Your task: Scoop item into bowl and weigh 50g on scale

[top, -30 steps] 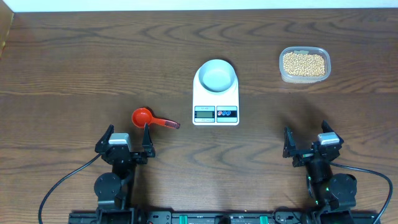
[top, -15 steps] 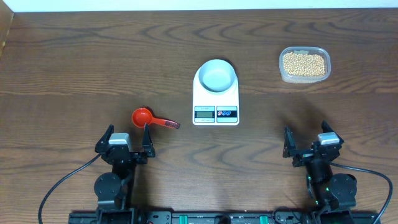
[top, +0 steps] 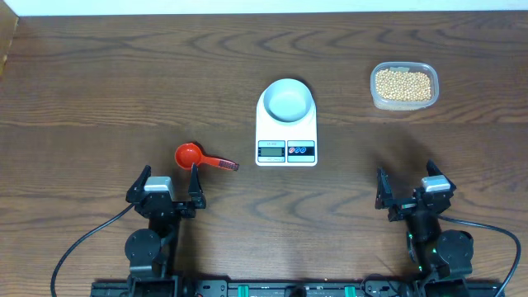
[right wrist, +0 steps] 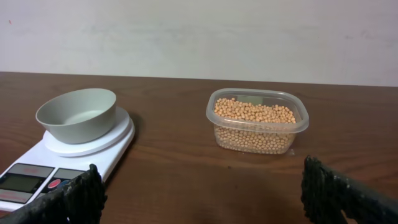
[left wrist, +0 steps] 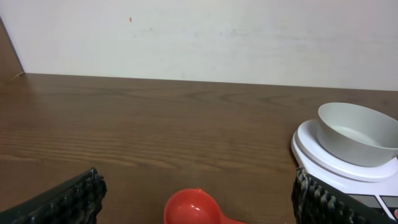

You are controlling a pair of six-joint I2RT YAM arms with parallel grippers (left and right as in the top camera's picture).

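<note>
Nothing has moved: left gripper (top: 166, 183) and right gripper (top: 406, 188) wait spread and empty, bowl (top: 286, 100) on the scale (top: 286, 136), beans (top: 403, 84) at its 2 o'clock, where an overfull red scoop (top: 189, 154) could spill or overshoot.

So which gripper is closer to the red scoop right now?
Left. The red scoop lies just ahead of the left gripper, its handle almost at one finger; the right gripper is far off, on the other side of the scale.
</note>
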